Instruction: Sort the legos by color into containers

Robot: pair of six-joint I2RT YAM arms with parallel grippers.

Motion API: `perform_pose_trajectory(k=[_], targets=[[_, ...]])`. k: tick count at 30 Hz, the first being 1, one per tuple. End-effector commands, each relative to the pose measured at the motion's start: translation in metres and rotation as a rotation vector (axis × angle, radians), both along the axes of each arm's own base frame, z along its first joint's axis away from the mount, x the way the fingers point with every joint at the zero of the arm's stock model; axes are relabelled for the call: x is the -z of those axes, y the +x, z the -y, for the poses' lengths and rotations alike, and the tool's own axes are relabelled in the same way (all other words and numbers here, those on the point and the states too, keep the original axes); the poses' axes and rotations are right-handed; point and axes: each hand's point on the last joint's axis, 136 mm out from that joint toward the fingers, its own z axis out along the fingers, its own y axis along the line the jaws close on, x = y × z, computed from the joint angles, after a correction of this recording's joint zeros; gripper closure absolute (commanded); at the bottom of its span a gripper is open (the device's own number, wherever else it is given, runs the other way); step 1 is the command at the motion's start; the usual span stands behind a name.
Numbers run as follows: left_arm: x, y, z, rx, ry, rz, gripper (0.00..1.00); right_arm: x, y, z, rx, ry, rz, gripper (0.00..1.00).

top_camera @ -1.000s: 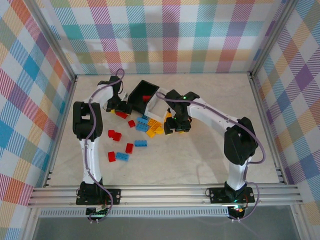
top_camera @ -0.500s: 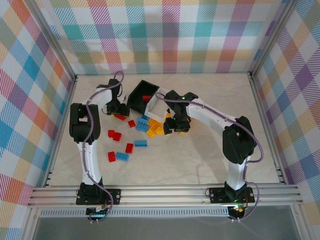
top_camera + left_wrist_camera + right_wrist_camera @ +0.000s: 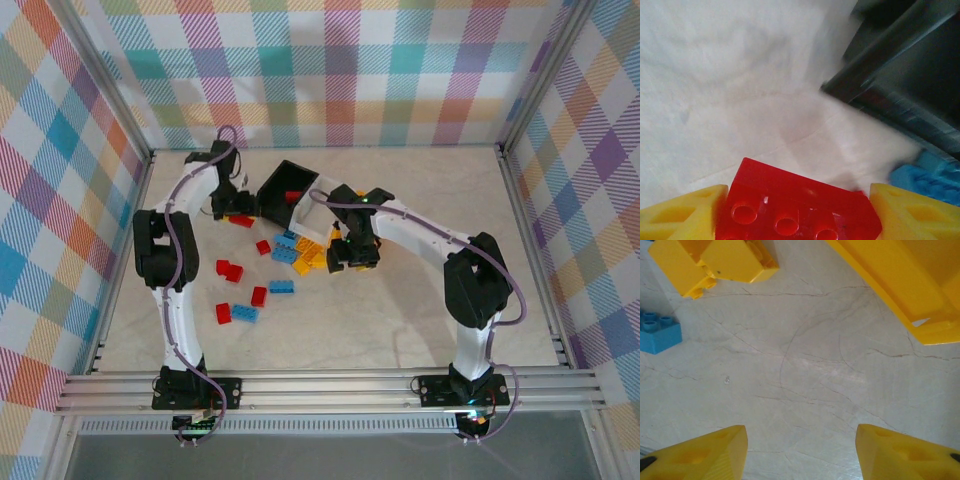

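Pinching red lego (image 3: 801, 207): left gripper (image 3: 799, 220).

I had the top camera fixed high behind the arm bases, looking down on the whole table (image 3: 400, 300). Both wrist cameras sat close above it, looking out between their own fingertips (image 3: 680, 215). The left shared the black bin (image 3: 290, 185) with the top view, the right the yellow bricks (image 3: 715, 260)

A pale marbled table (image 3: 400, 310) bears scattered red, blue and yellow legos (image 3: 281, 287), a black bin (image 3: 290, 185) and a white bin (image 3: 303, 215).
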Motion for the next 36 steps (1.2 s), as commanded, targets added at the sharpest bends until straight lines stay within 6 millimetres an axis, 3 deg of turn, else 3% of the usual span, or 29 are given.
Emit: perform_pose_trajectory(k=[1, 7, 13, 19, 23, 26, 31, 36], targets=[[-0.05, 0.011, 0.013, -0.077, -0.114, 0.067, 0.35, -0.013, -0.01, 0.008, 0.004, -0.004, 0.014, 0.41], [-0.071, 0.053, 0.055, -0.128, -0.242, 0.159, 0.34, -0.018, -0.013, 0.016, 0.003, -0.022, 0.032, 0.4], [-0.049, 0.081, 0.095, -0.104, -0.217, 0.159, 0.32, -0.023, -0.01, 0.019, -0.003, -0.031, 0.056, 0.4], [-0.022, 0.088, 0.103, -0.134, -0.217, 0.127, 0.28, -0.024, -0.009, 0.018, -0.005, -0.025, 0.063, 0.4], [-0.02, 0.086, 0.103, -0.133, -0.215, 0.119, 0.19, -0.023, -0.01, 0.018, -0.012, -0.02, 0.06, 0.4], [-0.03, 0.085, 0.106, -0.126, -0.233, 0.13, 0.14, -0.023, -0.011, 0.016, -0.024, -0.008, 0.06, 0.4], [-0.067, 0.078, 0.11, -0.104, -0.254, 0.18, 0.11, -0.024, -0.01, 0.009, -0.038, 0.016, 0.061, 0.41], [-0.104, 0.051, 0.112, -0.069, -0.244, 0.215, 0.11, -0.03, -0.017, -0.012, -0.107, 0.088, 0.064, 0.41]])
